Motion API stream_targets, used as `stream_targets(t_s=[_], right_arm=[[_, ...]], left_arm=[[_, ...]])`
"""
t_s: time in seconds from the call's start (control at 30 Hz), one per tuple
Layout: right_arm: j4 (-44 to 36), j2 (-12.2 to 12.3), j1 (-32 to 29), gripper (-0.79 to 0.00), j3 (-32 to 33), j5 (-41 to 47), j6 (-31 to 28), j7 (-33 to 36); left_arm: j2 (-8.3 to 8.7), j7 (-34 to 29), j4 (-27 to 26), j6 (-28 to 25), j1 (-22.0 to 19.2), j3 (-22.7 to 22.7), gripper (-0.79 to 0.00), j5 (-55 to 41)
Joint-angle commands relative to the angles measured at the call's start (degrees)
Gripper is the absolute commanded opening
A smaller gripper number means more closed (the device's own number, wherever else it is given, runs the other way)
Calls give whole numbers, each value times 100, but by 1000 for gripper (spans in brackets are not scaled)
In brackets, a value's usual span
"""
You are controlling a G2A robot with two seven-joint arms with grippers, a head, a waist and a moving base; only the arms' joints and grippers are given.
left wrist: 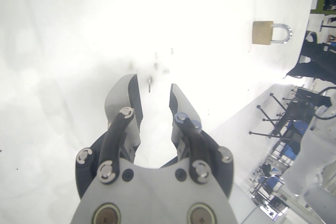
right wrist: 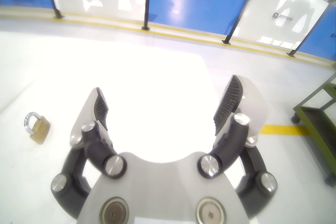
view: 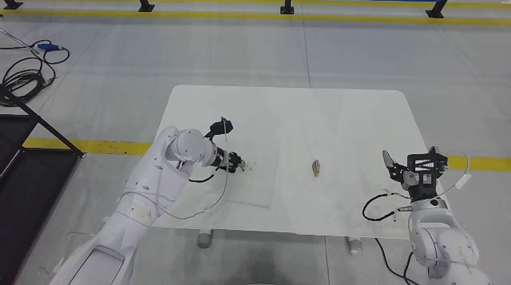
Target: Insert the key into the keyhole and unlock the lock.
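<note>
Top view puts the left gripper (view: pixel 239 164) low over the table (view: pixel 335 117), at about 9 o'clock of the padlock (view: pixel 317 168). The right gripper (view: pixel 411 157) sits at the padlock's 3 o'clock, near the table edge. The right gripper has its fingers spread, the left has its mostly closed, and both hold nothing.

In the left wrist view a small metal piece, which I take for the key (left wrist: pixel 150 83), lies on the table just ahead of that gripper's fingers (left wrist: pixel 135 96). Glare washes it out, so I cannot tell which way its blade points.

The step in hand looks like picking up the key. To do it well, the left gripper should centre over the key's bow and descend until the pads nearly graze the surface. It should then close on the bow so the blade sticks out free.

The padlock lies flat with its shackle seated, apart from both grippers. The right one will likely need to steady its body.
</note>
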Motion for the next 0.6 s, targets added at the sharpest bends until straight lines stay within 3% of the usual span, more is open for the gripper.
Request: stream_targets(t_s=[0.0, 0.1, 0.23, 0.57], right_arm=[[0, 0, 0, 0, 0, 0, 0, 0], [0, 0, 0, 0, 0, 0, 0, 0], [0, 0, 0, 0, 0, 0, 0, 0], [0, 0, 0, 0, 0, 0, 0, 0]], left_arm=[[3, 3, 8, 5, -9, 15, -588, 1], [10, -1, 6, 20, -21, 31, -600, 7], [22, -6, 11, 24, -24, 37, -696, -4], [40, 3, 50, 38, -51, 79, -727, -50]])
